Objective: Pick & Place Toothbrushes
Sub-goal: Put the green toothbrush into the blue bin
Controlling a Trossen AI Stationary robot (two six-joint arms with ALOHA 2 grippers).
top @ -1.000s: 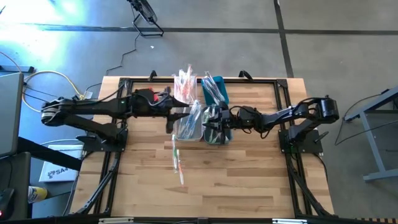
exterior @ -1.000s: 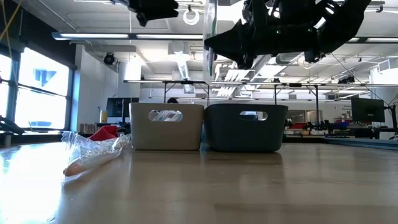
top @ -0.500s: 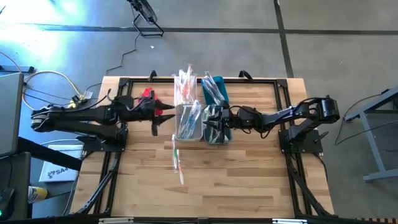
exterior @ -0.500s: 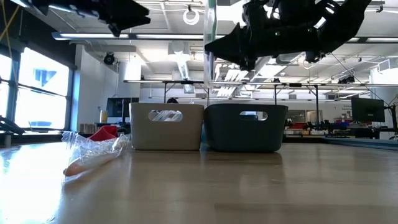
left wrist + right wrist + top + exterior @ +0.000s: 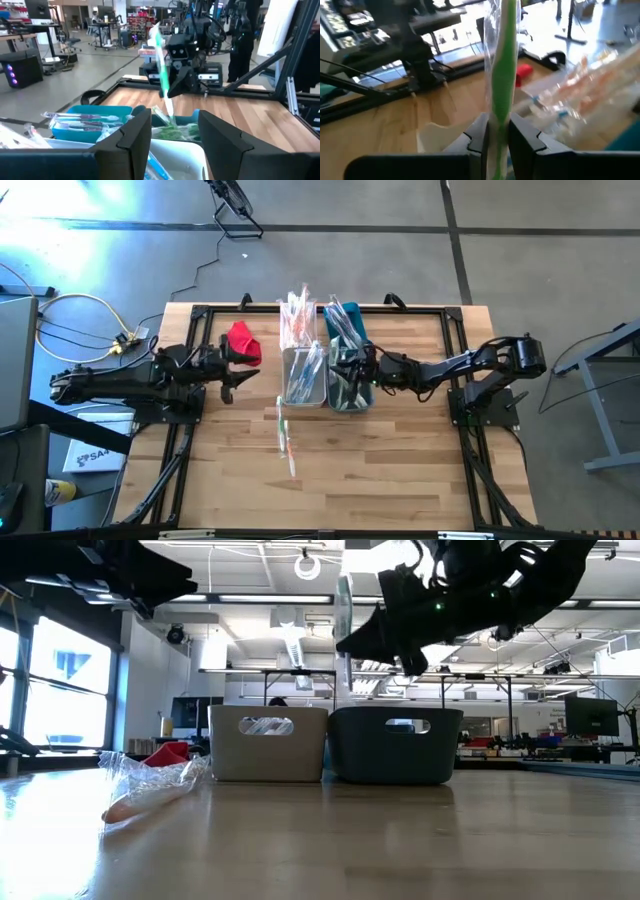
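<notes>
Above teal bin (image 5: 348, 388), bench centre: right gripper (image 5: 352, 370) pinches green toothbrush (image 5: 502, 75) upright, ready for drop. Left gripper (image 5: 228, 376) open, empty, at 9 o'clock, clear of bins.

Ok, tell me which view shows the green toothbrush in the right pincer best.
The right wrist view: the wrapped green-handled toothbrush stands clamped between the right pincer's fingers. The left wrist view shows it farther off, upright. The low view shows only its wrapper. The high view barely shows it.

The right gripper (image 5: 352, 370) hangs over the teal bin (image 5: 348, 385) — beside the white bin (image 5: 301, 377) (toothbrushes (image 5: 301, 318) heaped toward the table's far edge).
</notes>
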